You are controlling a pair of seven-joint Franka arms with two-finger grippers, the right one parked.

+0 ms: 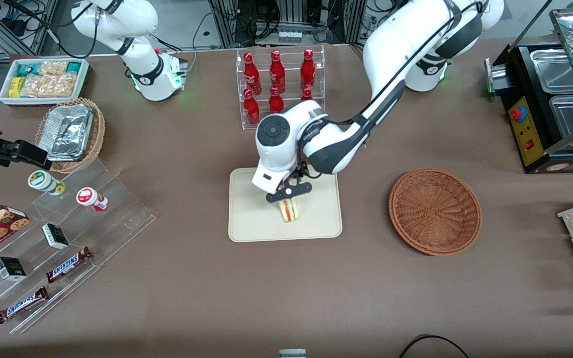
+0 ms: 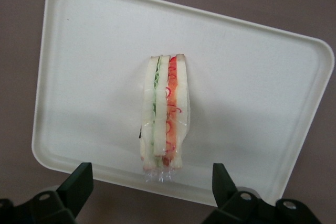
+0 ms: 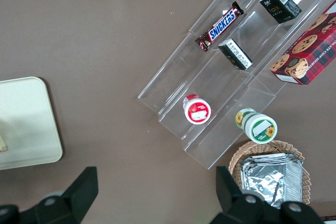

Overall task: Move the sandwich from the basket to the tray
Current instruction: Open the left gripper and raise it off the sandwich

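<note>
The sandwich [image 1: 290, 211] stands on its edge on the cream tray [image 1: 249, 223], near the tray's middle, its red, orange and green layers facing up. In the left wrist view the sandwich [image 2: 164, 111] rests on the tray [image 2: 252, 87] in its clear wrap. My left gripper [image 1: 289, 191] hovers just above it, open, and both fingers [image 2: 80, 181] stand wide apart, clear of the bread. The gripper [image 2: 150, 168] holds nothing. The reddish-brown woven basket [image 1: 434, 211] sits beside the tray toward the working arm's end and has nothing in it.
A clear rack of red bottles [image 1: 279, 82] stands farther from the front camera than the tray. A stepped acrylic stand with snack bars and jars [image 1: 62, 233], a lighter wicker basket with foil trays [image 1: 70, 133] and a white snack box [image 1: 44, 79] lie toward the parked arm's end.
</note>
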